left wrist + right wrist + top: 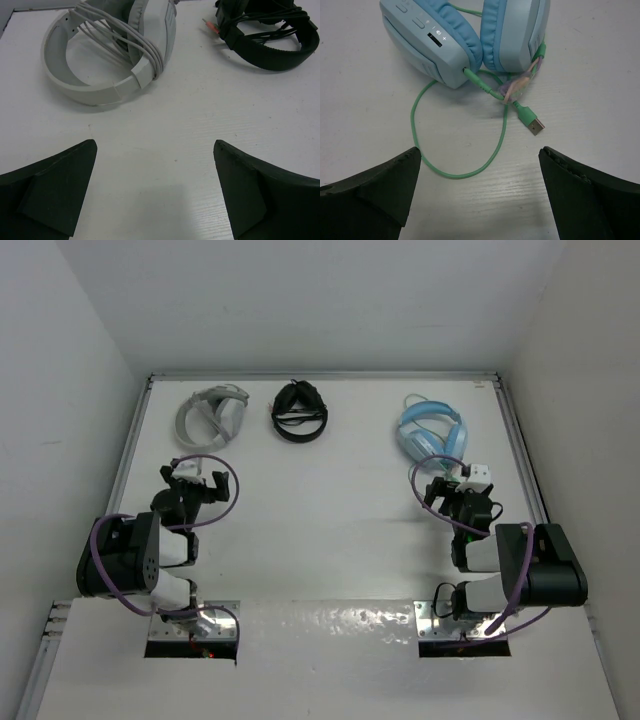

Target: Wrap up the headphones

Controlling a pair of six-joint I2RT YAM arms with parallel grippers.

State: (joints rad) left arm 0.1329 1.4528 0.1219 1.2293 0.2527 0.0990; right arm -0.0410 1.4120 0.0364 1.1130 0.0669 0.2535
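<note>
I find my right gripper (479, 150) spread wide and empty, near the headphones (435, 45); their green cable (485, 84) lies loose. Left gripper (155, 142) likewise wide, empty.

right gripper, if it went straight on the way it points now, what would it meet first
Probably the light blue padded headphones on the white table, just ahead of the open right gripper; the loose loop of thin green cable lies flat, below its path. Height is unclear.

Both arms are folded and reach forward. The left gripper (155, 145) and the right gripper (479, 150) each have fingers spread wide, holding nothing
</note>
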